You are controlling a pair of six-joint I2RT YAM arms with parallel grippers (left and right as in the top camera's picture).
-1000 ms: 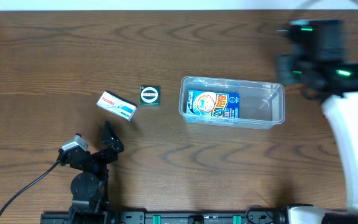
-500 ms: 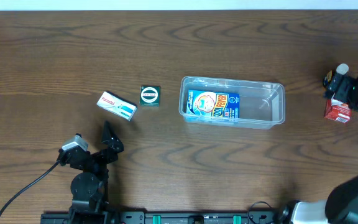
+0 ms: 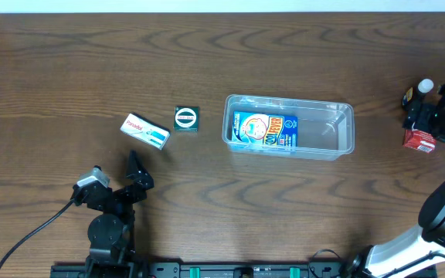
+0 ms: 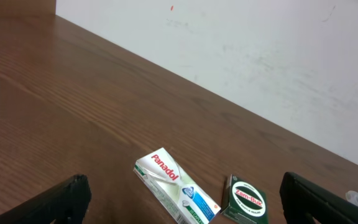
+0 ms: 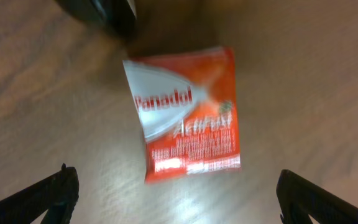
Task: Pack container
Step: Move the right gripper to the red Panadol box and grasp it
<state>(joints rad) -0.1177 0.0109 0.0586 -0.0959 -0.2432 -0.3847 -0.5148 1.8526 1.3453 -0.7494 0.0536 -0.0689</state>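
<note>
Container (image 3: pixel 327 127) sits just toward 3 o'clock of table (image 3: pixel 52 62) centre, blue carton (image 3: pixel 264 130) inside; green box (image 3: pixel 186 118) and white box (image 3: pixel 146 130) at its 9 o'clock; red box (image 5: pixel 185 112) at 3 o'clock under right gripper (image 5: pixel 182 196), jaws apart, empty; left gripper (image 3: pixel 139 171) at 8 o'clock, jaws likewise spread.

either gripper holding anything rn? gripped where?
Nothing is held. The right gripper hangs open above the red Panadol box, fingers clear of it. The left gripper is open and empty.
</note>
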